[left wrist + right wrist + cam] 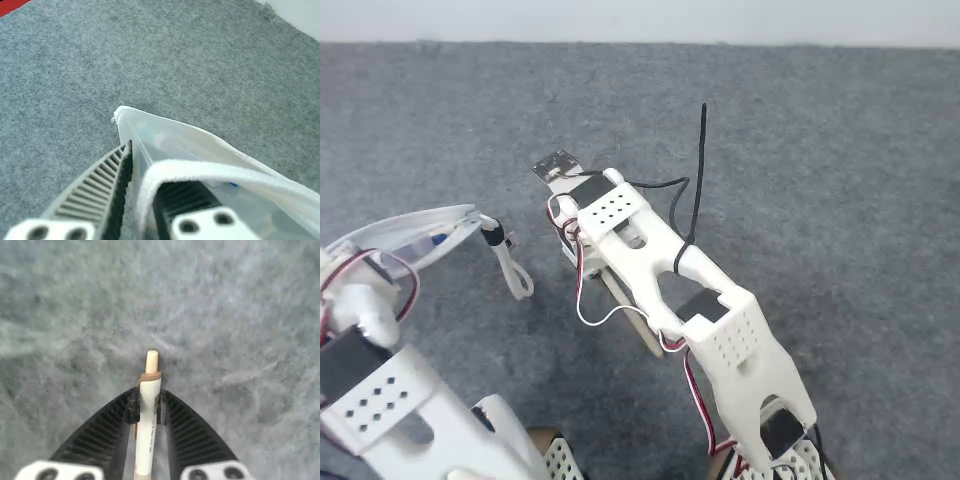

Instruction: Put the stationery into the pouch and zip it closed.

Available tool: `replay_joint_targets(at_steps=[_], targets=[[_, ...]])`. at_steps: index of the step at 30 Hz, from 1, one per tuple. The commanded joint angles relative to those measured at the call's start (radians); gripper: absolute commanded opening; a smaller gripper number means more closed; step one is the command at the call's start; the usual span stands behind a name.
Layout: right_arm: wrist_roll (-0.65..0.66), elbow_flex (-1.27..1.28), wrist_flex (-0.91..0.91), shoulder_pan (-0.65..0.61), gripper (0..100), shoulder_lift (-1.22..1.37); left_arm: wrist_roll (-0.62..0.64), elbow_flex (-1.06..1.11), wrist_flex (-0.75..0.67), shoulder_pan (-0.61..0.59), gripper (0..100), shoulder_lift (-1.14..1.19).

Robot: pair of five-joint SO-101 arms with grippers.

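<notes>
right jaws clamp pen (149,395); left jaws pinch pouch (190,145) rim; carpet (820,150) around.

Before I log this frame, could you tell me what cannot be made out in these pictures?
Contents of the pouch: left wrist view, its cloudy wall blurs them; only a blue speck shows.
Near end of the pouch: high view, left arm and frame edge cut it off.
Rear of the pen: right wrist view, runs off the frame behind the right end effector.
</notes>
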Motion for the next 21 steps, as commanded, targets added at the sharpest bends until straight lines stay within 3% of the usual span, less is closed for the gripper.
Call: replay_joint_targets(at_steps=[1, 9, 15, 21], targets=[[0.025, -0.015, 0.085, -0.008, 0.6, -0.108, 0.0, -0.024, -0.041, 0.0, 1, -0.046], [0.031, -0.009, 0.22, -0.008, 0.6, -0.24, 0.0, -0.024, -0.041, 0.0, 1, -0.048], [0.127, -0.006, 0.341, -0.008, 0.6, -0.352, 0.0, -0.024, -0.041, 0.002, 1, -0.048], [0.13, 0.183, 0.28, 0.001, 0.6, -0.532, 0.0, -0.005, -0.075, 0.002, 1, -0.048]])
